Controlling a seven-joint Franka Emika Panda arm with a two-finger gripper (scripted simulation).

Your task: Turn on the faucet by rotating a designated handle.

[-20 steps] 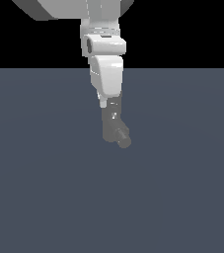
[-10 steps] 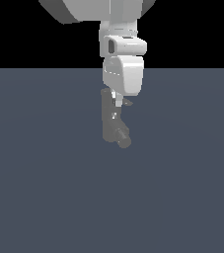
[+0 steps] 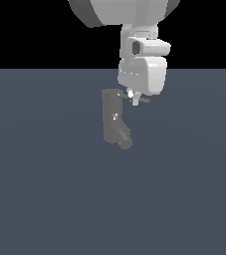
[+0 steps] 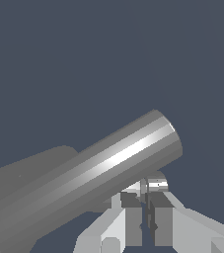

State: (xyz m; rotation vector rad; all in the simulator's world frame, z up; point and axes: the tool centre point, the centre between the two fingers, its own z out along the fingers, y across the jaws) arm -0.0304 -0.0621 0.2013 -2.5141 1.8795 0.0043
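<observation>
So over the last second the arm's white wrist block has slid from right above the faucet (image 3: 112, 119) off toward the exterior view's right. The handle (image 3: 140, 99), that thin grey rod poking out from the faucet's top, now shows past the block. My read: it's pushing the rod sideways, so the turn is probably underway, not finished.

The gripper (image 4: 145, 212) sits just beside the faucet's top end. In the wrist view the fingers (image 4: 130, 217) are pressed nearly together with only a sliver of gap. I can't tell if anything is pinched; the big shiny cylinder lies in front of them.

Count: one faucet, standing upright on the flat grey bench (image 3: 45, 199), one stubby spout (image 3: 124, 140) near its lower end, one handle, one arm.
</observation>
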